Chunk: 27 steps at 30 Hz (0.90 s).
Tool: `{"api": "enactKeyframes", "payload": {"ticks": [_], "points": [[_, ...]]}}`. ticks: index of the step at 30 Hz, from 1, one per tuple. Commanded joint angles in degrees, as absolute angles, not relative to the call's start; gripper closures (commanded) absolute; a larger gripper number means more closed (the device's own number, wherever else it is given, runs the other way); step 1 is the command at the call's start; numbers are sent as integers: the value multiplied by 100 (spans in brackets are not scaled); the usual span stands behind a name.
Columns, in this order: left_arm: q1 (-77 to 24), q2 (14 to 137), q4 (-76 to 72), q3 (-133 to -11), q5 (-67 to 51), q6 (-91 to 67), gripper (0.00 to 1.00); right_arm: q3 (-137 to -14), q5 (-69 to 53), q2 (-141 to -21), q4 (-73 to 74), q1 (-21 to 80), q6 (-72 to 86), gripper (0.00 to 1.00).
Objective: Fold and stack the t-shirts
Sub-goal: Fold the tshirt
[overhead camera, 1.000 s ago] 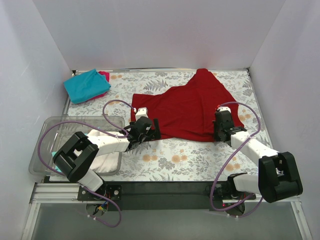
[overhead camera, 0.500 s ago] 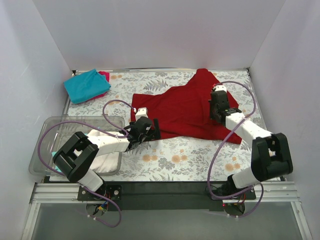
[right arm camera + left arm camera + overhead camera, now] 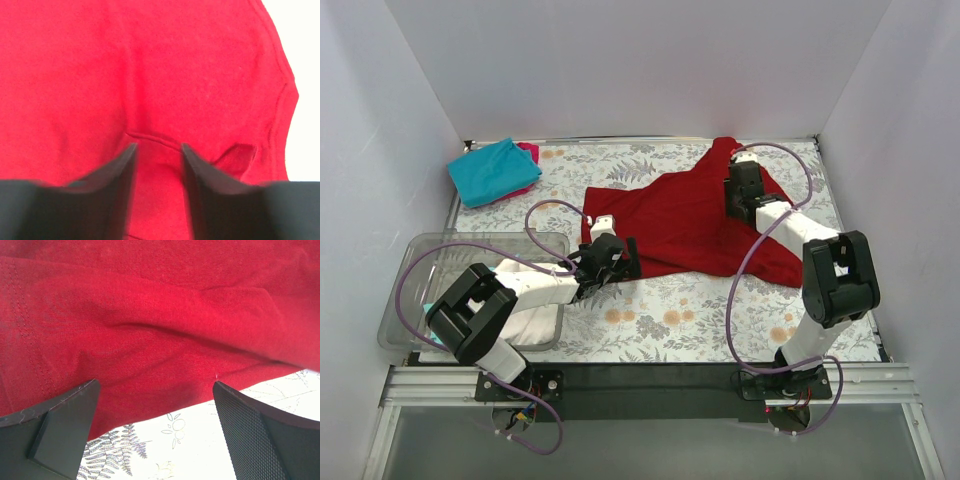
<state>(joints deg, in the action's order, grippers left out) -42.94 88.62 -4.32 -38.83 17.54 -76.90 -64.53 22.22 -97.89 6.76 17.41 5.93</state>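
A large dark red t-shirt [image 3: 690, 215] lies spread on the flowered table. My left gripper [image 3: 612, 258] is at the shirt's near left corner. In the left wrist view it [image 3: 156, 390] is wide open and empty, and the red hem [image 3: 150, 340] lies just beyond the fingertips. My right gripper [image 3: 738, 190] hovers over the shirt's far right part. In the right wrist view it [image 3: 158, 147] is partly open, with red cloth [image 3: 165, 65] showing in the gap and nothing gripped. A teal shirt [image 3: 492, 170] lies folded on a magenta-pink one [image 3: 528, 152] at the far left.
A clear plastic bin [image 3: 470, 245] stands at the near left with white cloth [image 3: 535, 325] in it. White walls close the table on three sides. Purple cables loop off both arms.
My right gripper has moved from the shirt's near right hem away from the bases to over its far right part. The left gripper and the shirt have not moved.
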Motion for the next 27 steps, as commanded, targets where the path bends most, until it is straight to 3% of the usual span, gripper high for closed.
{"api": "enactKeyframes", "payload": {"ticks": [1,5,9,16,27], "points": [[-4298,8912,-88,-3771,1881,-7690,11,-6680,2092,-9546,369,1784,571,57],[-4298,8930,-88,-3744,1907,-7690,10,-6285,2407,-8922,369,1775,659,42],[-4298,8938,-97,-3727,1916,-7690,10,-5881,2628,-8290,465,1635,825,35],[-4298,8956,-62,-3735,1872,-7725,10,-5038,2400,-7902,659,1108,1116,36],[-4289,8807,-53,-3586,1934,-7805,9,-4333,1828,-7857,659,176,985,49]]}}
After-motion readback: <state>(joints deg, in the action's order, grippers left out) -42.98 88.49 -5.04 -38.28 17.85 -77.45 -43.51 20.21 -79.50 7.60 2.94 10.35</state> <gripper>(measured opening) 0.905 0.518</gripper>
